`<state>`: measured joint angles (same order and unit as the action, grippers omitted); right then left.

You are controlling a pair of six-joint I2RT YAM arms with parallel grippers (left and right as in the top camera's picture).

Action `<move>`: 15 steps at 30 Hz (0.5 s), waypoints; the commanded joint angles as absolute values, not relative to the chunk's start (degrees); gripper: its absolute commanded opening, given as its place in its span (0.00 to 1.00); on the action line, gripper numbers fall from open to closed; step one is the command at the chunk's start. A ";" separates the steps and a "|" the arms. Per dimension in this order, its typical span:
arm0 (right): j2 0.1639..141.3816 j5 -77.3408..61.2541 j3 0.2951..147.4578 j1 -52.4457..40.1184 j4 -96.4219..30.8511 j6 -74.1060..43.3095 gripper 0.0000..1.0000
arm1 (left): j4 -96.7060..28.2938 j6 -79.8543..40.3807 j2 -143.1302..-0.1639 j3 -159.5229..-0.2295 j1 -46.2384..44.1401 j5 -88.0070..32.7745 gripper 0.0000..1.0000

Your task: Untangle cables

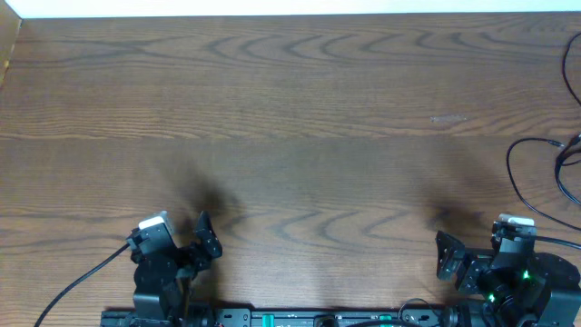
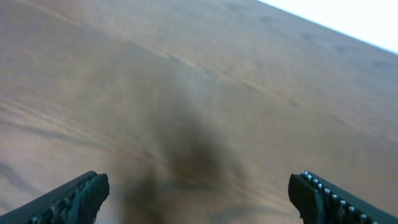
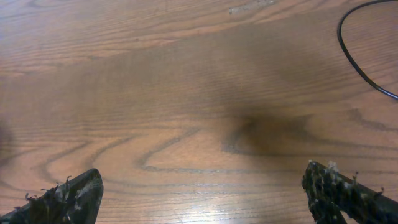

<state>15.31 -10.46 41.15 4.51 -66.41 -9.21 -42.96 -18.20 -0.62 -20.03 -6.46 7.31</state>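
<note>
Left end effector (image 2: 199,186): jaws wide apart, empty, by the near edge of the wooden counter (image 1: 290,109).
Right end effector (image 3: 202,177): spread wide, empty, near-right corner.
Black cable (image 3: 339,32): looped loosely along the right edge, untouched.

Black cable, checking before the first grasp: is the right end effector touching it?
Apart. Right wrist view: bare tabletop separates the open right end effector from the black cable loop.
</note>
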 commanded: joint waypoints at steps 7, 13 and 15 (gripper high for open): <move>15.27 -10.07 41.04 4.03 -66.48 -9.82 0.99 | -25.08 -18.04 -0.10 -12.95 -6.15 8.69 0.97; 15.27 -10.07 41.04 4.03 -66.48 -9.82 0.99 | -11.31 -18.02 -0.08 -5.87 -6.09 8.69 0.97; 15.27 -10.07 41.04 4.03 -66.46 -9.82 0.99 | -9.82 -17.87 -0.08 -4.71 -5.45 8.67 0.97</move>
<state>15.31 -10.46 41.15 4.51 -66.41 -9.21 -11.18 -18.20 -0.58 -6.22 -6.28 7.88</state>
